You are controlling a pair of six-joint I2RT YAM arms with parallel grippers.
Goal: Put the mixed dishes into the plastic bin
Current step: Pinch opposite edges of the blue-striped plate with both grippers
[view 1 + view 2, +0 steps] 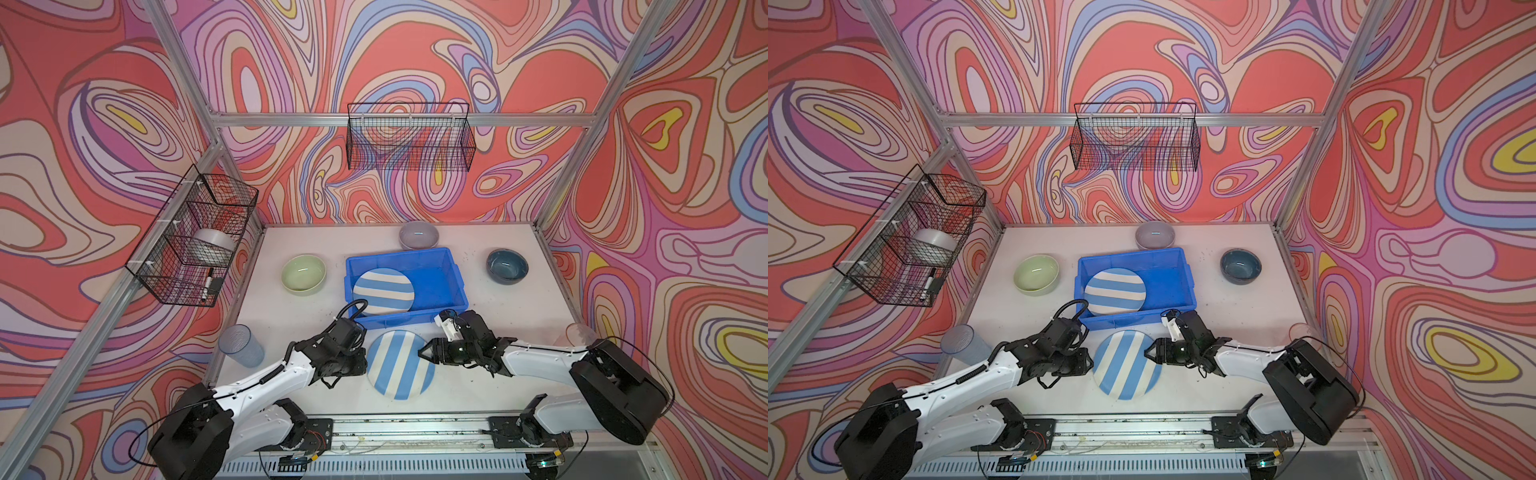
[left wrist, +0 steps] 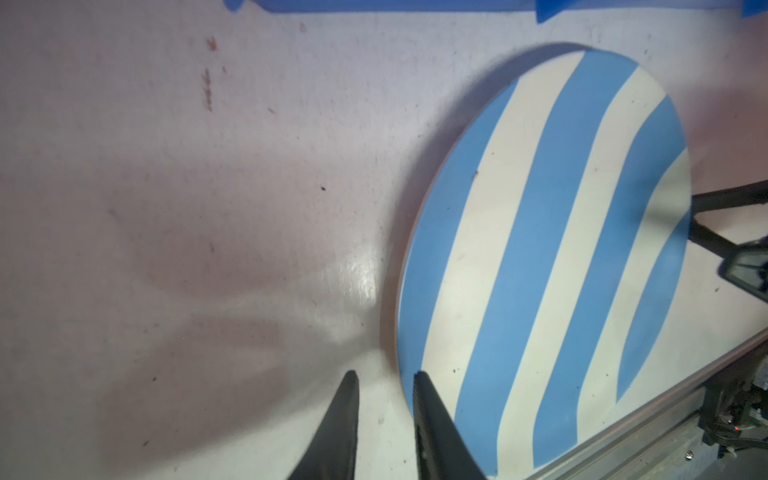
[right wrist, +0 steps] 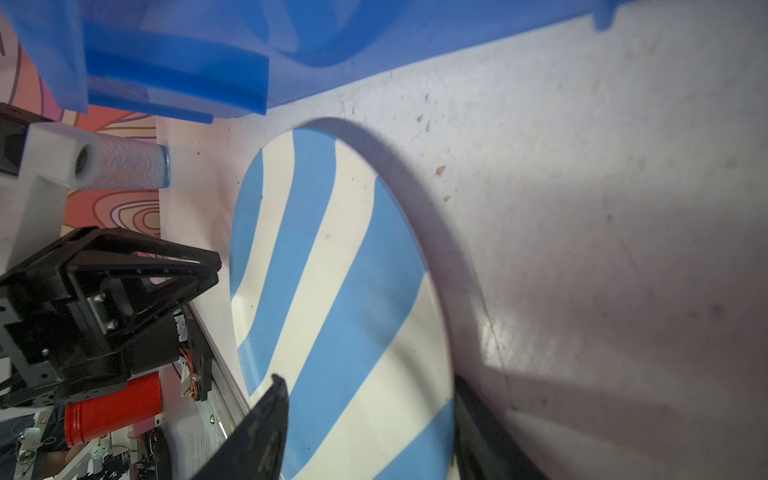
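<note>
A blue-white striped plate (image 1: 401, 365) (image 1: 1127, 365) lies on the white table in front of the plastic bin (image 1: 438, 272), which holds another striped plate (image 1: 383, 291). My left gripper (image 2: 384, 374) (image 1: 365, 360) is at the front plate's left rim. Its fingers stand narrowly apart, one over the rim and one beside it, with table showing between them. My right gripper (image 3: 365, 380) (image 1: 422, 356) is open wide and straddles the right rim. A pale green bowl (image 1: 303, 274), a lilac bowl (image 1: 419, 235) and a teal bowl (image 1: 507, 266) stand around the bin. A blue tumbler (image 1: 241, 345) and a pink tumbler (image 1: 579, 332) stand at the side edges.
A black wire basket (image 1: 191, 237) on the left frame holds a white roll and a marker. Another basket (image 1: 409, 141) hangs on the back wall. A metal rail (image 1: 407, 432) runs along the table's front edge, close to the plate.
</note>
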